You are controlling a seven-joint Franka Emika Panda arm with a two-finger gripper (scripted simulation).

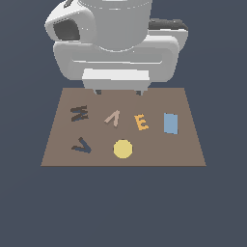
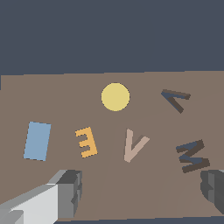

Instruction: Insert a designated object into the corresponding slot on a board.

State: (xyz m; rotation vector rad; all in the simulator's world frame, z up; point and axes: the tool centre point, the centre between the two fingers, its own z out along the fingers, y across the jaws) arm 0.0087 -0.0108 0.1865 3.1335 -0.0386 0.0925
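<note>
On the brown board (image 1: 183, 144), the tan V piece (image 1: 113, 117) lies at 1 o'clock from the dark V slot (image 1: 82, 145); the orange E (image 1: 141, 122) sits just beside it at 3 o'clock.

Board (image 1: 183, 144) lies flat below the arm, with every piece on it. Back row, from the exterior view's left to its right: zigzag mark (image 1: 79, 114), V piece (image 1: 113, 117), letter E (image 1: 141, 122), rectangle (image 1: 170, 123). Front row: V slot (image 1: 82, 145) before the zigzag mark, disc (image 1: 123, 148) to the slot's right, before the gap between V piece and E. All pieces lie apart, none touching. Gripper (image 1: 119, 91) hangs over the board's far edge, behind the V piece.
</note>
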